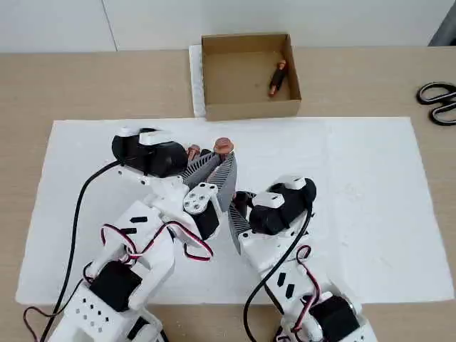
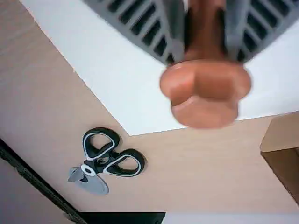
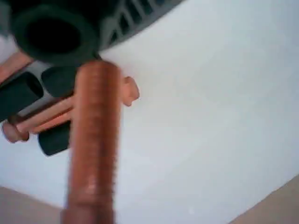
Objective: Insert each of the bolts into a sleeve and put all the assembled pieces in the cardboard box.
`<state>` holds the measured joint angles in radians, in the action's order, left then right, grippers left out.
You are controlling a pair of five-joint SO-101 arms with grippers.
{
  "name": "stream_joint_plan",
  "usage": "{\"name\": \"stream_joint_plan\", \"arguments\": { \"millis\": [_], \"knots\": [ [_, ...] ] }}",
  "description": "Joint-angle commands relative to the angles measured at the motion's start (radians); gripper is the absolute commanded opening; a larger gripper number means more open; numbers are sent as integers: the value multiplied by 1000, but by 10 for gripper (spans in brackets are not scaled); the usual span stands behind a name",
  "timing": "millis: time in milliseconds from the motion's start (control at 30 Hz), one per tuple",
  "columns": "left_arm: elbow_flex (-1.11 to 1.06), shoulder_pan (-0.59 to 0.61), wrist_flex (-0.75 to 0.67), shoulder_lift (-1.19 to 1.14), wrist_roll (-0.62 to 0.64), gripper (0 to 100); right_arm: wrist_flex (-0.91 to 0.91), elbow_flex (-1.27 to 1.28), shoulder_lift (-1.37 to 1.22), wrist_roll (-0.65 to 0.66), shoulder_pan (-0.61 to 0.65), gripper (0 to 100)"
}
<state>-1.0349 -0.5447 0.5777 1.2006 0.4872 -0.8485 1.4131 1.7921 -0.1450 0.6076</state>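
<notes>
High view, bolt near mat edge

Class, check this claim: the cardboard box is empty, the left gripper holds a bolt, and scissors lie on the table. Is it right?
Not quite. The high view shows one assembled piece lying in the cardboard box, so it is not empty. The left gripper does hold a bolt, and scissors do lie on the table.
</notes>
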Motion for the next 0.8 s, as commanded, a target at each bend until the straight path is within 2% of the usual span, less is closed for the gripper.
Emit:
{"name": "stream_joint_plan", "arguments": {
  "millis": [0, 467, 567, 767],
  "knots": [
    [7, -3, -32, 18, 6, 6, 25, -9, 10, -14, -2, 4],
    [-16, -3, -32, 17, -2, 6, 25, -9, 10, -14, 19, 4],
    [-36, -3, -32, 17, -48, 6, 25, -9, 10, -14, 21, 4],
    [-35, -3, -60, 17, -52, 6, 25, -9, 10, -14, 42, 4]
  ]
}}
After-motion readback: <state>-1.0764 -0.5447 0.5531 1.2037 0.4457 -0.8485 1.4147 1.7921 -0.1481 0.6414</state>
